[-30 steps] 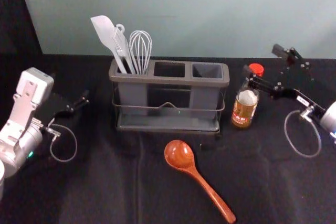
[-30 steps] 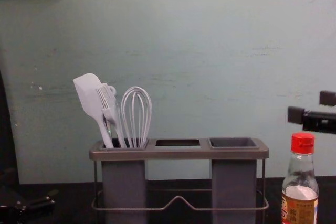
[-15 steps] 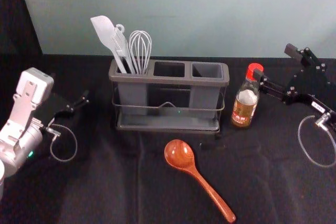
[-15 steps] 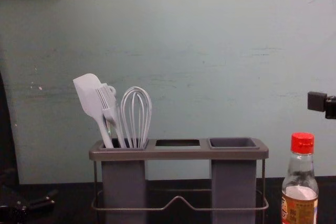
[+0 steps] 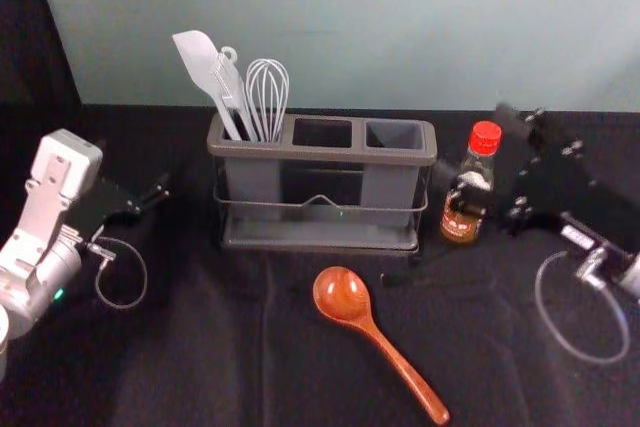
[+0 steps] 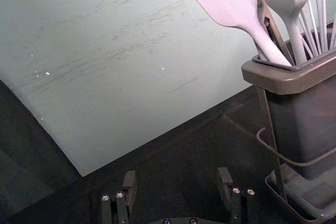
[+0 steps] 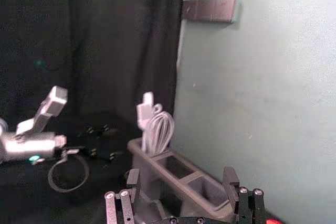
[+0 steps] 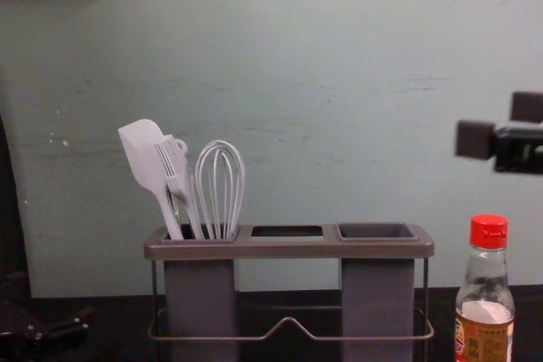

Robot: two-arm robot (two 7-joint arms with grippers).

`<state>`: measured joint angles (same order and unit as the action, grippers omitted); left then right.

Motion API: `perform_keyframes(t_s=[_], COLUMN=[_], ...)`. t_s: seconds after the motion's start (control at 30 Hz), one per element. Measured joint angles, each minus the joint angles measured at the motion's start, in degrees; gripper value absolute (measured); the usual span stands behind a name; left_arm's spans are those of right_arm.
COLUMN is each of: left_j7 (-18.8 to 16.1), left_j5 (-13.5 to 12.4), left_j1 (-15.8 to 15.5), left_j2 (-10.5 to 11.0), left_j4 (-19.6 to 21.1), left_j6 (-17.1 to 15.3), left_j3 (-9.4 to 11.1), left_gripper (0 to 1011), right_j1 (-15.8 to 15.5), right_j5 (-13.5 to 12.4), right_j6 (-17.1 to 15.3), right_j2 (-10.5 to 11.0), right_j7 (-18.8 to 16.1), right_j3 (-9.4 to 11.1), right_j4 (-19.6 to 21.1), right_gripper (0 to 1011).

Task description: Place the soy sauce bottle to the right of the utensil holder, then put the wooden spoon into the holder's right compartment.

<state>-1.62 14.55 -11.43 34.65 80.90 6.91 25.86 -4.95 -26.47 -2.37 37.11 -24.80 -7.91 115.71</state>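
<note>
In the head view, my right gripper (image 5: 489, 159) stands open around the line of sight to the soy sauce bottle (image 5: 484, 138); one finger overlaps its label. The chest view places the right gripper (image 8: 499, 127) above the red cap of the upright bottle (image 8: 484, 298). Its own view shows the right gripper (image 7: 181, 177) open, with nothing between its fingers. The bottle stands right of the utensil holder (image 5: 325, 155). The wooden spoon (image 5: 343, 295) lies before the holder, handle toward the near right. My left gripper (image 5: 135, 171) is parked at the left, open in its wrist view (image 6: 177, 182).
A white spatula (image 5: 203, 62), a brush and a whisk (image 5: 268, 92) stand in the holder's left compartment. The wall (image 5: 350, 27) rises behind the dark-covered table (image 5: 200, 347). A cable loop hangs from each arm.
My right gripper has swung back to the left after moving right. It sits nearer in the head view and higher in the chest view. Bottle, spoon and left arm have stayed put.
</note>
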Motion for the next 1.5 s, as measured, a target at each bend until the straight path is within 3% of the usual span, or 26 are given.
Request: perform_keyframes(t_s=[0.07,0.2,0.3,0.4,0.43,0.5,0.7,0.83,1.13,1.5], left_j7=[0.0,0.0,0.0,0.0,0.0,0.0,0.0,0.0,0.0,0.0], left_j5=[0.0,0.0,0.0,0.0,0.0,0.0,0.0,0.0,0.0,0.0], left_j1=[0.0,0.0,0.0,0.0,0.0,0.0,0.0,0.0,0.0,0.0], left_j2=[0.0,0.0,0.0,0.0,0.0,0.0,0.0,0.0,0.0,0.0], left_j4=[0.0,0.0,0.0,0.0,0.0,0.0,0.0,0.0,0.0,0.0], left_j6=[0.0,0.0,0.0,0.0,0.0,0.0,0.0,0.0,0.0,0.0], left_j3=[0.0,0.0,0.0,0.0,0.0,0.0,0.0,0.0,0.0,0.0], left_gripper=[1005,1005,1005,1005,1005,1005,1005,1005,1005,1005], right_j1=[0.1,1.4,3.1,4.4,5.2,6.5,9.7,11.6,15.0,17.0], right_j5=[0.6,2.3,3.9,4.5,4.7,4.8,5.9,6.7,9.1,10.8], right_j6=[-1.6,-7.4,-14.9,-19.9,-23.1,-27.8,-37.7,-42.1,-46.2,-46.8], right_j2=[0.1,-0.3,-2.0,-3.8,-4.9,-6.8,-10.7,-12.5,-15.6,-18.6], right_j7=[0.6,2.5,5.4,7.4,8.5,10.1,12.9,13.5,14.0,13.9], right_j3=[-1.1,-5.3,-9.6,-11.8,-12.8,-14.1,-16.5,-17.8,-20.2,-21.0], right_j4=[0.7,1.9,2.2,1.9,1.5,0.8,-2.0,-4.3,-9.7,-14.6], right_gripper=[1004,1004,1004,1004,1004,1004,1004,1004,1004,1004])
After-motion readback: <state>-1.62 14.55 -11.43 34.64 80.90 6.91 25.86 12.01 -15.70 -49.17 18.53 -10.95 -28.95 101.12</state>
